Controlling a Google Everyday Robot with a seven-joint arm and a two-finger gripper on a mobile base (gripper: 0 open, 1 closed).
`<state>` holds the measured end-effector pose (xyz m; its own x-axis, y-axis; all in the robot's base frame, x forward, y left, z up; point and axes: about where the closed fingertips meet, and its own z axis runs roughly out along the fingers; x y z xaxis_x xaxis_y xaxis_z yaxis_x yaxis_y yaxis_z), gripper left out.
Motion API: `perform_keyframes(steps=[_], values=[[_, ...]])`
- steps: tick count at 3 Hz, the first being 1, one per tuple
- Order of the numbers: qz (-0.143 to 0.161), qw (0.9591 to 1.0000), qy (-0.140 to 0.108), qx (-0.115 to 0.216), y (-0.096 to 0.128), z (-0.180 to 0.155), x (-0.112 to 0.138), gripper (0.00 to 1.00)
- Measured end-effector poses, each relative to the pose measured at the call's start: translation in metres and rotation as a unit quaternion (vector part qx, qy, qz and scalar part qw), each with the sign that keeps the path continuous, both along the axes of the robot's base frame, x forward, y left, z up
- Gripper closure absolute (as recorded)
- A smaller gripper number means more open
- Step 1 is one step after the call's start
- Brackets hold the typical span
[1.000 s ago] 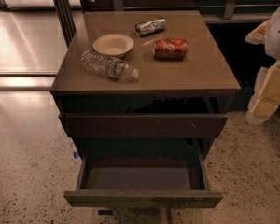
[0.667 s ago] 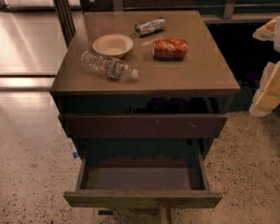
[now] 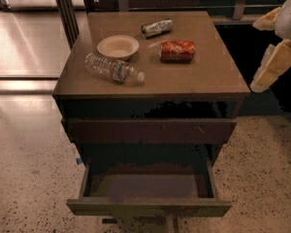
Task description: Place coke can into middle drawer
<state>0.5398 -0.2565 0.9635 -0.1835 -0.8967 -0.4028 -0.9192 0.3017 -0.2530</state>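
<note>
Coke can lies on its side near the middle of the counter, untouched, just beside a bowl. Below, the middle drawer stands pulled open and ready. Your gripper hovers off the counter's right edge, jaws spread and holding nothing. A water bottle, the pale bowl and a silver can share the top. You appear to be at the reach: next, come in leftward over the red can and close across its body, sparing its neighbours.
</note>
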Motion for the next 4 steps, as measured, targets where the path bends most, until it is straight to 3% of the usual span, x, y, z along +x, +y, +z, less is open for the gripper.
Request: perform_keyframes(steps=[1, 4], values=[[0.017, 0.9997, 0.000, 0.019, 0.000, -0.008, 0.043, 0.00], [0.063, 0.9970, 0.021, 0.041, 0.037, -0.058, 0.152, 0.00]])
